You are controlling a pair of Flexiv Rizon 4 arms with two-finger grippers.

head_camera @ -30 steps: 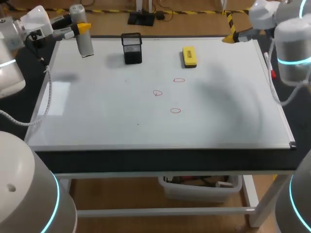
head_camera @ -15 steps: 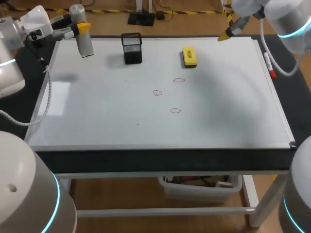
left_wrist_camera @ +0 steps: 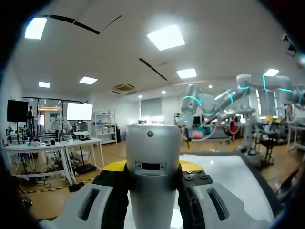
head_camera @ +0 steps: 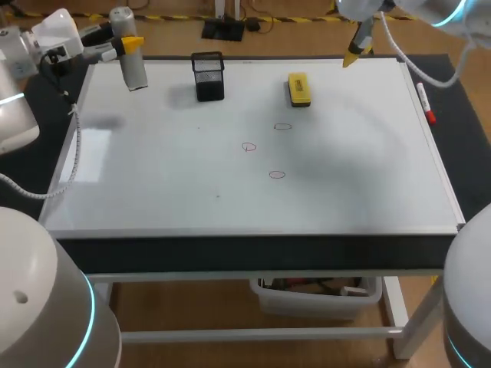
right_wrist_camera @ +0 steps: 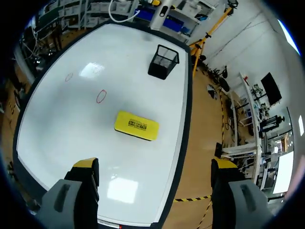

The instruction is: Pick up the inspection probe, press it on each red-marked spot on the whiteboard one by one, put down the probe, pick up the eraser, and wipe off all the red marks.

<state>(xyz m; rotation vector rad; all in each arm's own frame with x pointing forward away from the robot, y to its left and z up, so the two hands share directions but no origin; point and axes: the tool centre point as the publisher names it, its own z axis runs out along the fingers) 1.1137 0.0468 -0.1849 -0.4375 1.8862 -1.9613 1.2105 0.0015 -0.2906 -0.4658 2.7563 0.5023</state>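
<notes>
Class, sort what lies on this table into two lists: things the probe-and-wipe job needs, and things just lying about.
Needed for the job: inspection probe, whiteboard, red marks, eraser.

Just lying about: black mesh holder, red marker.

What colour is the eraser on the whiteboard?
The eraser is yellow; clearest in the right wrist view.

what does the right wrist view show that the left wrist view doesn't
Only the right wrist view: the yellow eraser, the black mesh holder and red marks, all ahead of the open right fingers. Both: the probe, clamped between the left fingers, and the whiteboard.
</notes>
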